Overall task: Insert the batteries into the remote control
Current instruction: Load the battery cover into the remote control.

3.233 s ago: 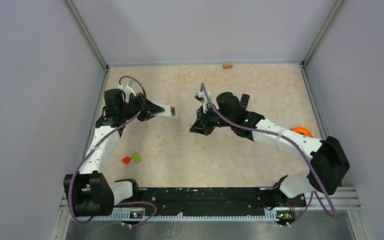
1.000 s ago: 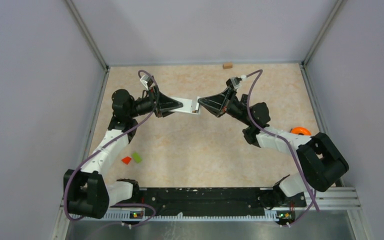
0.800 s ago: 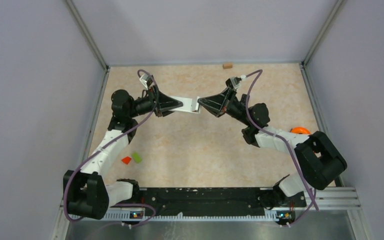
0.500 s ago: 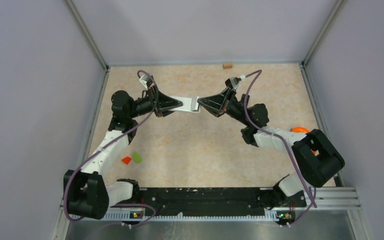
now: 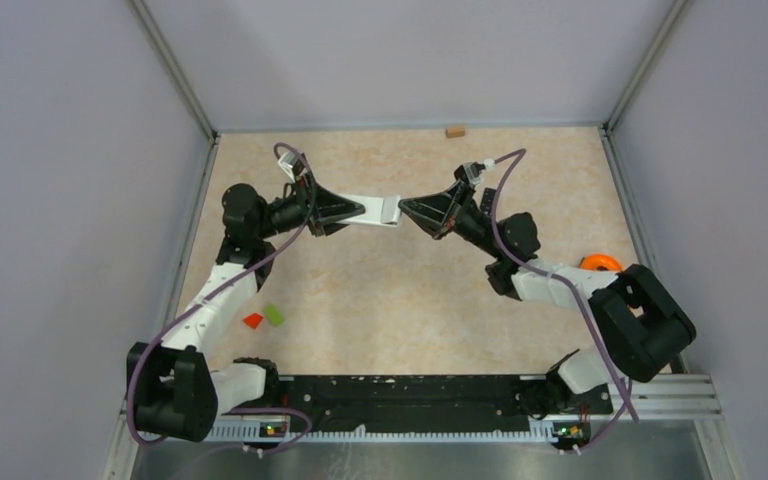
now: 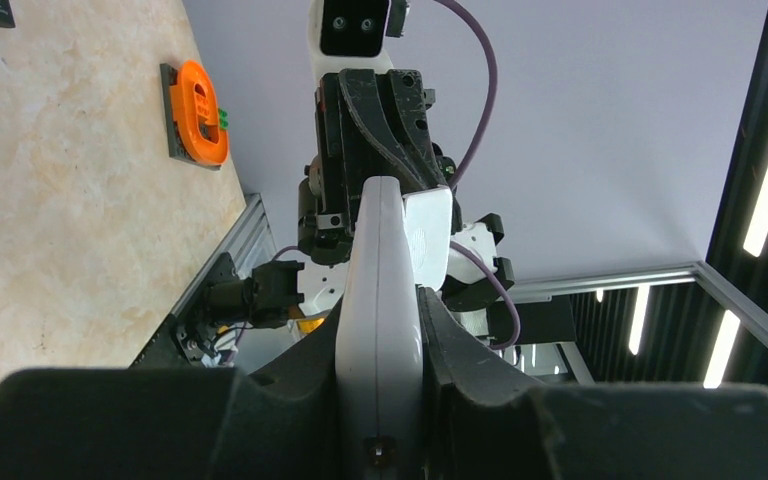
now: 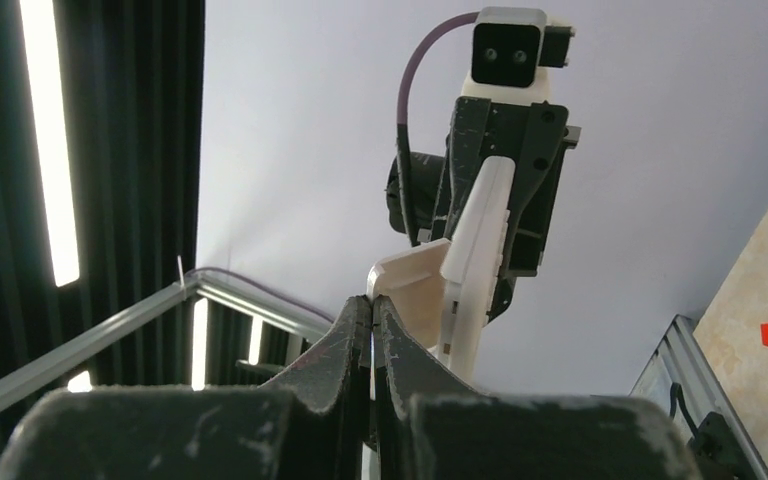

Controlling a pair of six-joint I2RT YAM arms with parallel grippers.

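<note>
1. Beige marbled table (image 5: 380,330) is shut in by grey walls (image 5: 410,60) on the left, far and right sides. A black rail (image 5: 410,395) carrying the arm bases runs along the near edge. Broad bare surface lies across the middle and near half.
2. Both arms reach inward and meet above the far-centre area. The left gripper (image 5: 360,211) clamps the white remote control (image 5: 385,210) by its sides, off the table, with its free end toward the right arm.
3. The right gripper (image 5: 405,208) faces it tip to tip, jaws pressed together at the edge of a pale flap (image 7: 412,285) standing out from the remote. Whether the flap is pinched cannot be told.
4. A red block (image 5: 252,320) and a lime-green block (image 5: 274,314) lie just beside each other near the left forearm. A tan block (image 5: 454,130) sits at the far edge. An orange piece (image 5: 601,262) lies at the right, partly hidden by the right arm. All are well apart from the meeting point.
5. The overhead view gives the layout and also shows the flap. The left wrist view shows the remote edge-on, the flap on its right side, and the orange piece resting on a dark plate (image 6: 172,110). The right wrist view shows the closed fingertips (image 7: 355,320) beside the flap.
</note>
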